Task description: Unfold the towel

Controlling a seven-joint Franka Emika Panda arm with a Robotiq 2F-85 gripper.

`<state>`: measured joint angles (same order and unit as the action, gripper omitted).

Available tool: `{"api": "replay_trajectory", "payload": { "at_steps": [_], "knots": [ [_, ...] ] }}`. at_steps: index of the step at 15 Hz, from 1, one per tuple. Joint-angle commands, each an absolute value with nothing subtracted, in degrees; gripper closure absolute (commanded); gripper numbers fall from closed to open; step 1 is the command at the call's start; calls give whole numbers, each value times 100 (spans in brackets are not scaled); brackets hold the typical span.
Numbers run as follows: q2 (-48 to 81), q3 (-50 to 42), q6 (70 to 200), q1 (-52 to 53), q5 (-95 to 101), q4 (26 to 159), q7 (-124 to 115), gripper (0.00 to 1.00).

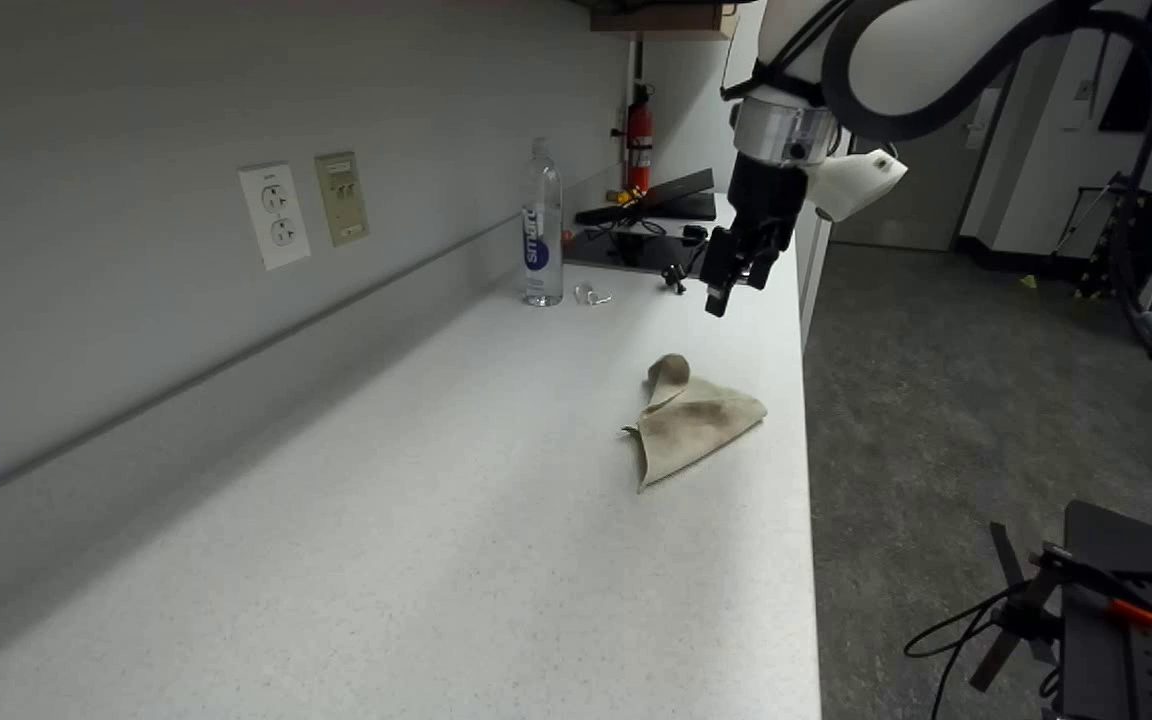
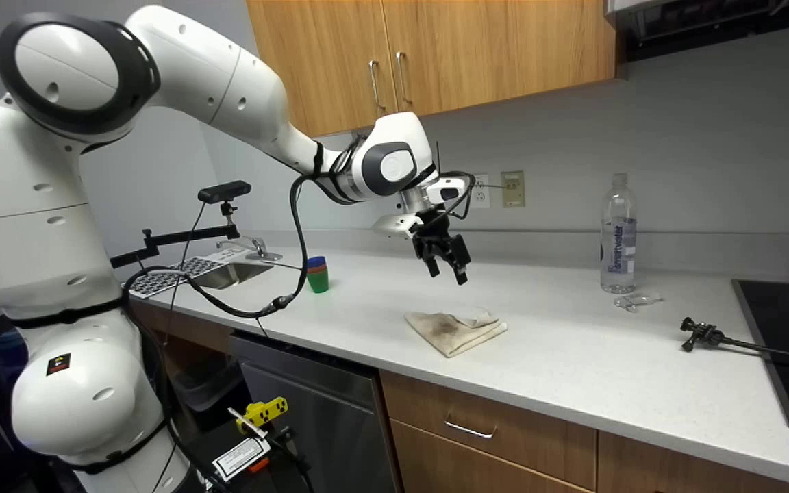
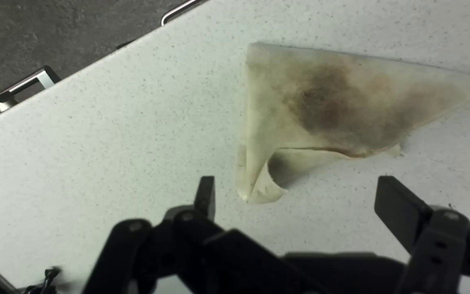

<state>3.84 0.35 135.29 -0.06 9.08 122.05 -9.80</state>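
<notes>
Hovering above the tabletop [image 2: 545, 342], my gripper [image 2: 447, 276] has its jaws spread wide, grasping nothing; in an exterior view I see the towel [image 2: 446, 329], partly folded, near its near edge, left of the water bottle [image 2: 618, 243].

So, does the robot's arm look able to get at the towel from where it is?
Probably yes. The pincer hangs open above the counter, near the towel, and nothing visible stands between them. The bottle stands well apart from both. The towel's curled edge may even offer a hold.
</notes>
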Motion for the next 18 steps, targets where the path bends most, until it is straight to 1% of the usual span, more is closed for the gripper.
{"api": "replay_trajectory", "payload": {
  "at_steps": [1,4,5,9,18],
  "knots": [
    [1178,-61,13799,46,1437,11639,-962,0],
    [1472,-137,13920,117,1656,11373,-1070,0],
    [1260,-106,13869,87,1449,11678,-964,0],
    [1439,-138,13880,111,1492,11461,-961,0],
    [1929,-271,14518,173,1671,11434,-993,0]
  ]
}}
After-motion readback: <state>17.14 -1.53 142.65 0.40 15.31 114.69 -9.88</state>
